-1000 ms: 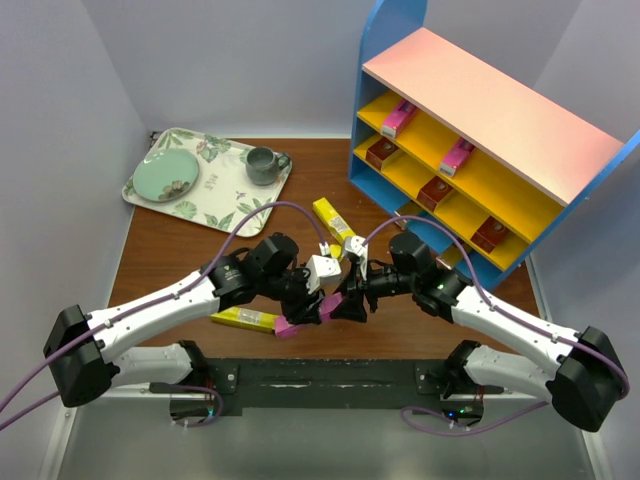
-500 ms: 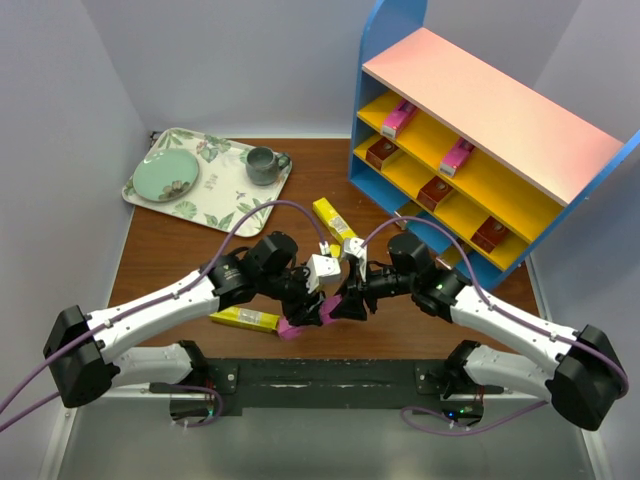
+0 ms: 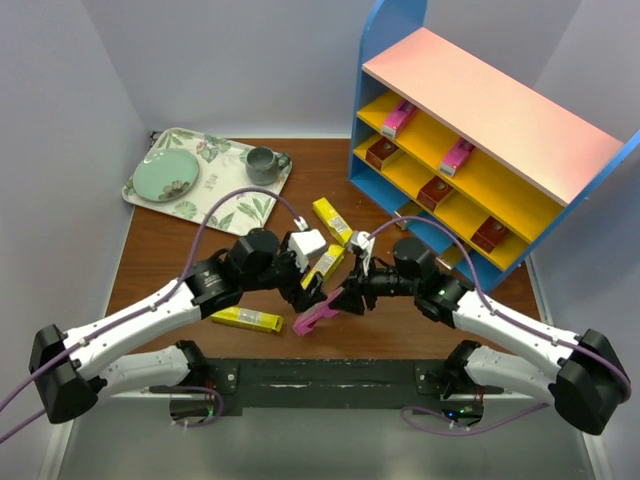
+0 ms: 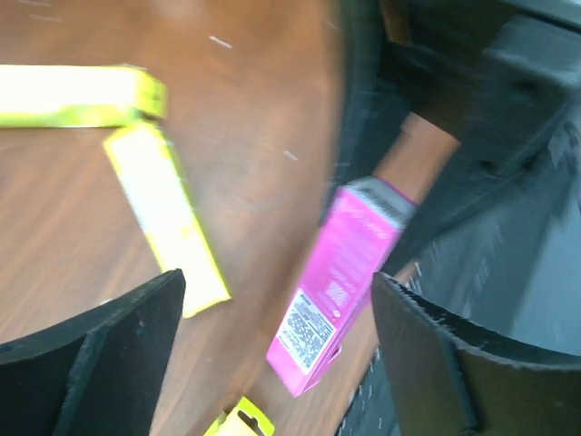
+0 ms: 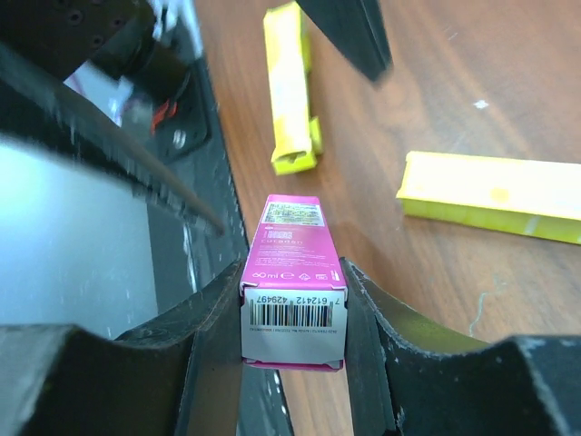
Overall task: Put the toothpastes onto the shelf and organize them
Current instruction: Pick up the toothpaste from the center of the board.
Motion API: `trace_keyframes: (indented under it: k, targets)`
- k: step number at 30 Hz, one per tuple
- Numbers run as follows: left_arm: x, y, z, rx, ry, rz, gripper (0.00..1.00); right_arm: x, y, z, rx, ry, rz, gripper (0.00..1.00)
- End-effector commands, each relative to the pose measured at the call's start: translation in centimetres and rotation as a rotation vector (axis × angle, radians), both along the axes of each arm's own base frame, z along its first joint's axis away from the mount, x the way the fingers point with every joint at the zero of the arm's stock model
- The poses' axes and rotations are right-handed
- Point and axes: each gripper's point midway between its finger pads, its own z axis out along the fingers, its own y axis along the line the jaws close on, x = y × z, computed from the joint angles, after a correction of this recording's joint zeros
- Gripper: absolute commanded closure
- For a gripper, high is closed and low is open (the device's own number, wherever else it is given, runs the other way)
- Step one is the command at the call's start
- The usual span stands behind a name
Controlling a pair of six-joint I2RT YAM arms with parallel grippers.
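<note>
roughly halfway, by judgement. five toothpastes were counted on the shelf (image 3: 480,95): two pink cartons (image 3: 398,118) on the upper yellow board and three dark red cartons (image 3: 432,192) on the board below. the lowest board was partly hidden behind the right arm, so its contents could not be told.

a fourth colour was not seen off the shelf. three yellow cartons (image 3: 333,219) were noted lying loose on the table (image 3: 170,260). two were near the middle, just ahead of the grippers. one was by the near edge, under the left arm.

one pink carton (image 5: 292,241) was held off the table between the two arms, near the front edge and well apart from the shelf. it was clamped across its narrow sides by the right gripper (image 5: 292,272), whose jaws were closed tight on the barcode end. the left gripper (image 3: 308,284) was spread wide and held nothing. the far end of the carton was seen between its fingers (image 4: 127,336) in the left wrist view, but no contact was made out.

left to be done: the carried carton to be shelved, most likely beside the other pinks, and the three yellows to be collected and placed.

the floral tray (image 3: 215,175) at the far left was not involved.
</note>
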Motion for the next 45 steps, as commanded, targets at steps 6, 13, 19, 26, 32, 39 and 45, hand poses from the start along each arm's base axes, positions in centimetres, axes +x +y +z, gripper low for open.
trace_keyframes:
  k: [6, 13, 19, 26, 32, 39, 45]
  targets:
    - [5.3, 7.0, 8.1, -0.485, -0.054, 0.712, 0.06, 5.5, -2.2, 8.6, 0.392, -0.004, -0.503, 1.0]
    - [5.2, 9.8, 7.2, -0.794, 0.089, 0.916, 0.06, 7.1, -4.6, 8.4, 0.605, 0.173, -0.722, 1.0]
    - [5.5, 7.9, 5.7, -0.895, 0.149, 0.869, 0.03, 7.3, -5.3, 8.5, 0.693, 0.261, -0.78, 1.0]
    - [5.8, 7.1, 4.0, -1.043, 0.254, 0.878, 0.01, 7.8, -6.1, 9.5, 0.766, 0.314, -0.828, 1.0]
    - [6.3, 5.7, 5.4, -1.135, 0.251, 0.816, 0.0, 8.1, -6.3, 9.6, 0.824, 0.395, -0.857, 1.0]
    - [7.4, 3.9, 5.0, -1.193, 0.284, 0.802, 0.0, 8.0, -6.1, 10.1, 0.86, 0.44, -0.848, 1.0]
    - [8.4, 3.1, 5.4, -1.223, 0.26, 0.808, 0.0, 7.8, -5.8, 9.9, 0.868, 0.48, -0.833, 1.0]
